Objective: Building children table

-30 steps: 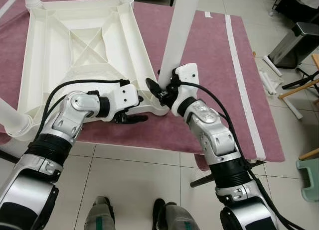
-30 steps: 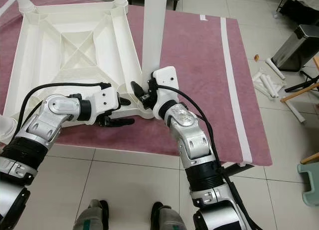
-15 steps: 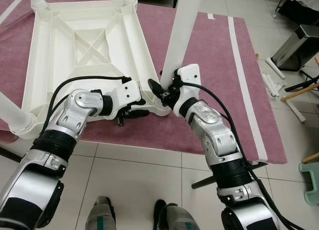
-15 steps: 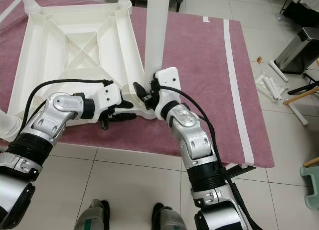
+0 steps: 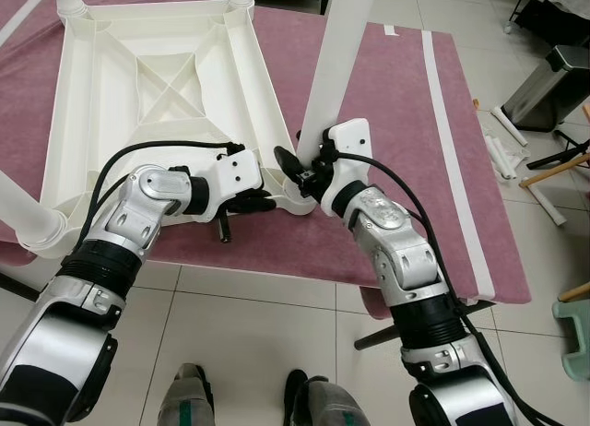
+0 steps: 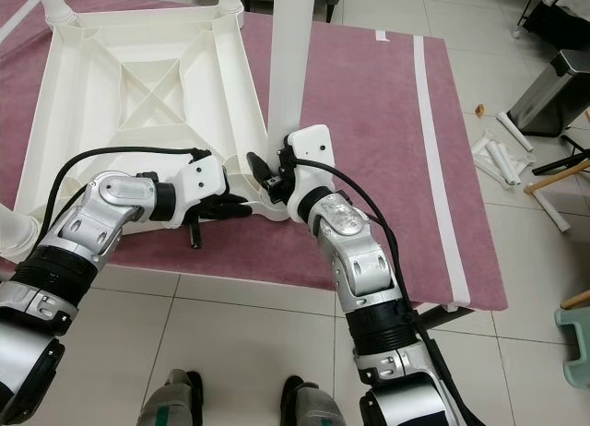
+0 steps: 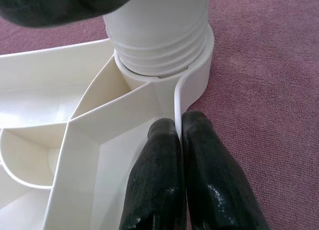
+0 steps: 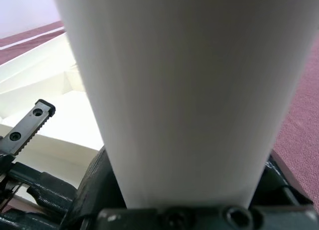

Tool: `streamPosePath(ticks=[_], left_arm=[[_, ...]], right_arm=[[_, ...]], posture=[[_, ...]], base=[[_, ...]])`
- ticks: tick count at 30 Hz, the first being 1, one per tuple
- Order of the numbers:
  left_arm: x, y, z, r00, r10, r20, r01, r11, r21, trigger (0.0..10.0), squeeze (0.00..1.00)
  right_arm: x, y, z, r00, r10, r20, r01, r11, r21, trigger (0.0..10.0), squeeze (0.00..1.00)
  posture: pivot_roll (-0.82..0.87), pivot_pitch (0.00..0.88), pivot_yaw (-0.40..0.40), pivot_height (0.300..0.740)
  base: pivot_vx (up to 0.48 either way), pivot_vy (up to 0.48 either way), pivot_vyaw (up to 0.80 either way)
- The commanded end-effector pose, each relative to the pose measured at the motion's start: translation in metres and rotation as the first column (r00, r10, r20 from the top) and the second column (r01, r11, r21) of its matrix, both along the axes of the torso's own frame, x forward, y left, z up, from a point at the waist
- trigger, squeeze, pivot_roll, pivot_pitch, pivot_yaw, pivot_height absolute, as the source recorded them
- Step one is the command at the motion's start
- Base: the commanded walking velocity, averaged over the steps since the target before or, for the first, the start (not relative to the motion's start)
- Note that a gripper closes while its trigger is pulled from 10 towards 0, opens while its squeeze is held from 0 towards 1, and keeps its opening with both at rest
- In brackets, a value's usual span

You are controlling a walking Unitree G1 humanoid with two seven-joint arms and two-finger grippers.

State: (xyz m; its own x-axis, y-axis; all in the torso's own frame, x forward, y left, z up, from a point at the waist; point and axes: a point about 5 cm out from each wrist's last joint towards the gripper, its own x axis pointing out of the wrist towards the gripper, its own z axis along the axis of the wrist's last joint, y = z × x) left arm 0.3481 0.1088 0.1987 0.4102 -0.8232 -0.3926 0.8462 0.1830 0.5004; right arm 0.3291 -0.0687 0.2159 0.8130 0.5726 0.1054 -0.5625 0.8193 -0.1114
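Upside down on the maroon rug [image 5: 387, 103], the white table top [image 5: 138, 85] is pinched at its rim wall by the left gripper [image 7: 179, 135], while a white leg [image 6: 290, 66] standing in the corner socket [image 7: 164, 70] is clasped by the right gripper [image 5: 300, 163].

A mauve mat [image 5: 396, 103] with a white stripe [image 5: 449, 140] toward 3 o'clock covers a low platform on the tiled floor [image 5: 277, 325]. An upturned white table [image 5: 157, 85] lies on it toward 10 o'clock.
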Motion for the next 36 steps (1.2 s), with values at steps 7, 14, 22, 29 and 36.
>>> streamPosePath(ticks=[7, 14, 22, 29, 36], left_arm=[[-0.006, 0.003, 0.009, 0.998, -0.036, 0.053, 0.035, 0.999, 0.029, 0.0, 0.0], [-0.026, 0.009, 0.018, 0.986, -0.145, 0.078, 0.138, 0.987, 0.085, 0.0, 0.0], [-0.062, 0.021, 0.02, 0.96, -0.275, 0.051, 0.265, 0.953, 0.144, 0.0, 0.0], [-0.083, 0.027, 0.021, 0.945, -0.328, 0.021, 0.322, 0.936, 0.14, 0.0, 0.0], [-0.083, 0.025, 0.019, 0.959, -0.281, 0.028, 0.276, 0.954, 0.117, 0.0, 0.0]], right_arm=[[-0.015, 0.013, -0.005, 0.969, 0.243, -0.046, -0.245, 0.969, -0.032, 10.0, 1.0], [-0.038, 0.0, 0.023, 0.838, 0.545, 0.029, -0.533, 0.828, -0.177, 10.0, 0.0], [-0.037, -0.015, 0.026, 0.774, 0.633, -0.024, -0.613, 0.739, -0.279, 10.0, 0.0], [-0.035, -0.007, 0.016, 0.693, 0.713, -0.106, -0.712, 0.654, -0.257, 10.0, 0.0], [-0.035, 0.01, 0.005, 0.634, 0.759, -0.147, -0.768, 0.595, -0.237, 0.0, 0.0]], posture=[[0.11, 0.215, -0.025, 0.74], [0.11, 0.215, -0.026, 0.74], [0.11, 0.214, -0.034, 0.74], [0.13, 0.219, -0.047, 0.74], [0.14, 0.22, -0.054, 0.74]], base=[[0.0, 0.0, 0.0], [0.0, 0.0, 0.0], [0.0, 0.0, 0.0], [0.0, 0.0, 0.0], [0.0, 0.0, 0.0]])
